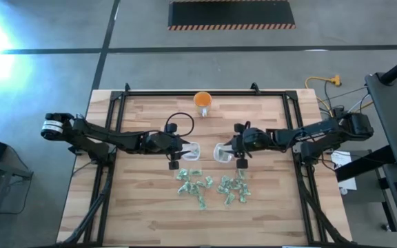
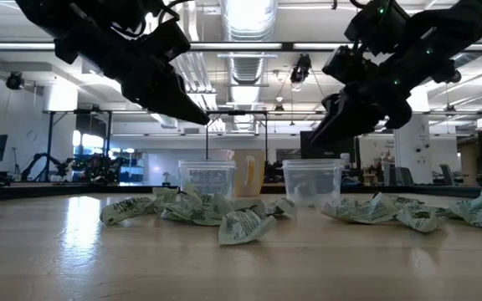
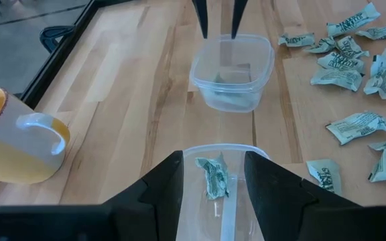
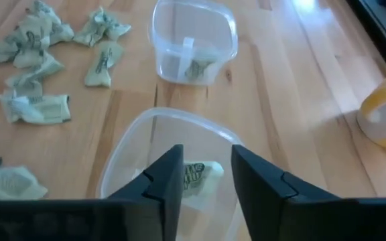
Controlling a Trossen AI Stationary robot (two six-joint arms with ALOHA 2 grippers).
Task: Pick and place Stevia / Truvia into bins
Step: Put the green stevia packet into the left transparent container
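Note:
Two clear bins stand side by side mid-table, the left bin [image 1: 192, 149] and the right bin [image 1: 222, 152]. My left gripper [image 3: 213, 186] hovers open over the left bin [image 3: 225, 155], where one Stevia sachet [image 3: 213, 175] lies on the floor. My right gripper [image 4: 206, 179] hovers open over the right bin [image 4: 173, 134]; a sachet [image 4: 198, 174] shows between and below its fingers, inside that bin. Loose sachets [image 1: 212, 187] lie scattered on the wood nearer the front edge.
An orange cup [image 1: 202, 101] stands behind the bins near the far edge. A black cable loop [image 1: 179, 124] lies by the left arm. Bare wood stretches to the table's left, right and near sides around the sachet pile [image 2: 224, 213].

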